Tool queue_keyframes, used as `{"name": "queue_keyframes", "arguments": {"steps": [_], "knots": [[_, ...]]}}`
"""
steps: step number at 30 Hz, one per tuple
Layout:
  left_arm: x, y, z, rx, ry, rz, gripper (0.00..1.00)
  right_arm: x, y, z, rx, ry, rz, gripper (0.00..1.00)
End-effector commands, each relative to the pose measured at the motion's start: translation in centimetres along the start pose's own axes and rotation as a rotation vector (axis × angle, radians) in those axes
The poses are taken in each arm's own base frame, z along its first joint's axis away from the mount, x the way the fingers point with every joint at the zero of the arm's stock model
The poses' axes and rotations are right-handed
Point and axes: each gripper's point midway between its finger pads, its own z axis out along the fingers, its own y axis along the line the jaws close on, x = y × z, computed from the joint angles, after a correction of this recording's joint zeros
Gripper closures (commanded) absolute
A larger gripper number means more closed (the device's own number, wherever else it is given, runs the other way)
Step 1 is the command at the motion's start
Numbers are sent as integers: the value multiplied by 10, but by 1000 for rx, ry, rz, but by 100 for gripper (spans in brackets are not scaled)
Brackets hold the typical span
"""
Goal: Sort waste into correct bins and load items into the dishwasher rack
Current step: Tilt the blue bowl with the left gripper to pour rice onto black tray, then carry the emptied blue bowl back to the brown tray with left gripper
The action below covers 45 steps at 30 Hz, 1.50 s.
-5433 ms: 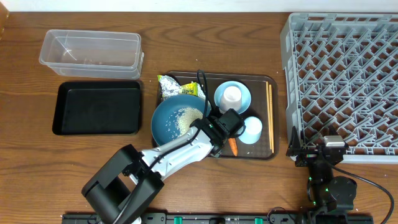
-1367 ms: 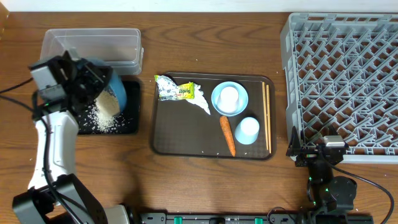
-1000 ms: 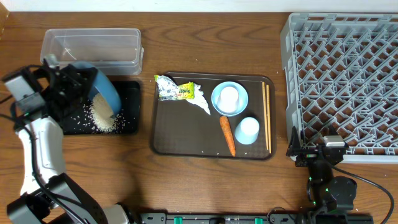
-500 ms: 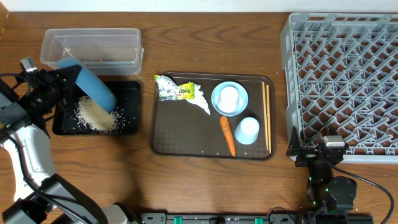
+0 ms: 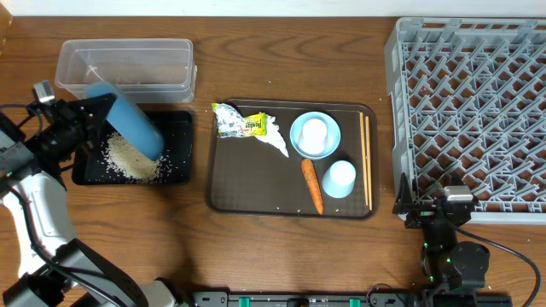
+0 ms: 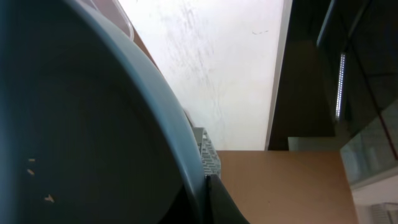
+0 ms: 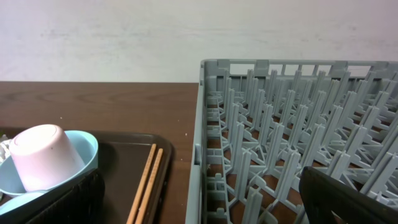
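Our left gripper [image 5: 90,116] is clamped on the rim of the dark blue dish [image 5: 125,120], which is tipped steeply on edge over the black tray [image 5: 177,130] near the left edge of the bench. In the wrist view the dish's inside fills the left of the frame and only a few specks cling to it. The rice [image 5: 130,159] lies heaped in the tray's near half, with loose grains scattered around the heap.

We judge the main risk to be the grip. A rim pinch on a wide, tilted dish can twist or slip, and a drop here would scatter rice over the tray's low wall. The dish's upper edge sits close to the clear tub [image 5: 124,43] toward the far-left corner, so swinging it back carelessly could knock the tub. Clinging grains could also fall on the bench during the carry.

The way to the dishwasher rack [image 5: 469,102] at the right edge crosses the brown serving tray [image 5: 256,183] in the middle, where the wrapper [image 5: 241,124], carrot [image 5: 312,185] and chopsticks [image 5: 368,158] wait. A low pass could clip them. Our right gripper [image 5: 444,206] sits by the rack's near edge, fingers spread wide and holding nothing.
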Motion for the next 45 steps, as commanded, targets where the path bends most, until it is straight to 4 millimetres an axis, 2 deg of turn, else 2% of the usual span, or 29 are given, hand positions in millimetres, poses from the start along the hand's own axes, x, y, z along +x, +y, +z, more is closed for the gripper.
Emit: {"name": "queue_keyframes", "arguments": {"steps": [1, 4, 6, 9, 16, 18, 19, 21, 23, 27, 30, 34, 37, 41, 45], "knots": [[9, -15, -5, 48, 44, 0, 94, 2, 5, 0, -16, 5, -16, 1], [6, -13, -6, 39, 26, 126, 94, 2, 5, 0, -16, 5, -16, 1], [9, -11, -10, 43, 36, 37, 94, 2, 5, 0, -16, 5, -16, 1], [14, -22, -12, 95, 66, 137, 94, 2, 5, 0, -16, 5, -16, 1], [22, -31, -14, 131, 98, 122, 94, 2, 5, 0, -16, 5, -16, 1], [26, -40, -14, 178, 122, 252, 94, 2, 5, 0, -16, 5, -16, 1], [24, -38, -14, 168, 111, 261, 93, 2, 5, 0, -17, 5, -16, 1], [21, -31, -14, 125, 98, 65, 94, 2, 5, 0, -17, 5, -16, 1], [21, -35, -14, 141, 104, 116, 94, 2, 5, 0, -16, 5, -16, 1], [31, -42, -13, 167, 151, 39, 94, 2, 5, 0, -17, 5, -16, 1], [39, -57, -13, 176, 157, 118, 94, 2, 5, 0, -17, 5, -16, 1], [58, -86, -17, 186, 152, 233, 94, 2, 5, 0, -17, 5, -16, 1], [81, -114, -20, 197, 154, 334, 94, 2, 5, 0, -17, 5, -16, 1], [126, -147, -14, 229, 208, 454, 94, 2, 5, 0, -17, 5, -16, 1], [171, -157, 5, 220, 280, 481, 94, 2, 5, 0, -16, 5, -16, 1]]}}
